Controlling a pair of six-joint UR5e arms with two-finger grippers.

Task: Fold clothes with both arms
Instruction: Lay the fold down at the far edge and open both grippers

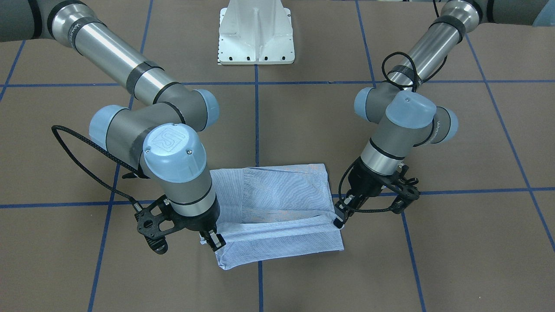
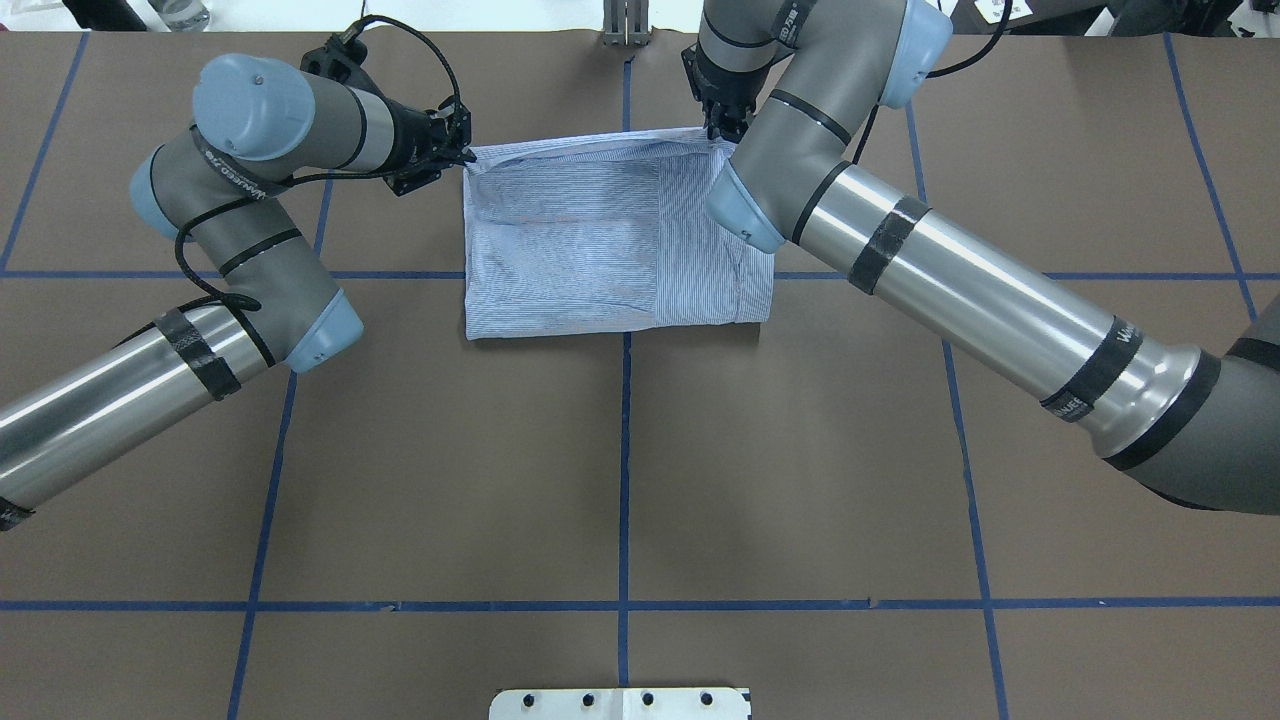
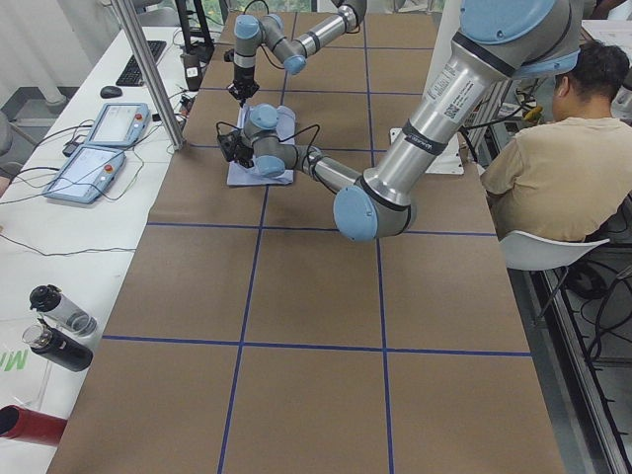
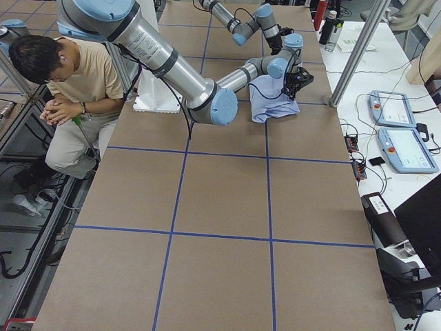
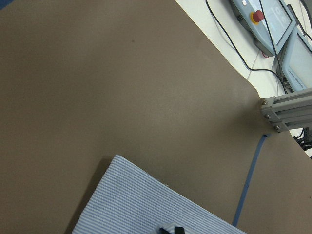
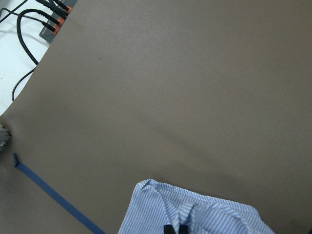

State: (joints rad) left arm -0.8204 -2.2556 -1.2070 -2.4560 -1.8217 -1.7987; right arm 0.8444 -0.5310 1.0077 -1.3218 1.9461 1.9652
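Note:
The light blue-and-white pinstriped shirt (image 2: 600, 240) lies folded into a rough rectangle on the brown table, at the side far from the robot's base. My left gripper (image 2: 465, 155) is shut on its far left corner, which also shows in the front view (image 1: 339, 221). My right gripper (image 2: 722, 130) is shut on the far right corner, also in the front view (image 1: 215, 240). Both held corners look slightly raised. Each wrist view shows striped cloth (image 5: 146, 204) (image 6: 195, 214) pinched between dark fingertips at the bottom edge. Collar, buttons and label are hidden.
The white pedestal base (image 1: 256, 34) stands at the robot's side. Blue tape lines (image 2: 625, 450) grid the table. An aluminium post (image 5: 287, 109), teach pendants (image 3: 99, 148) and bottles (image 3: 59, 326) stand beyond the far edge. A seated person (image 3: 553, 158) is beside the base.

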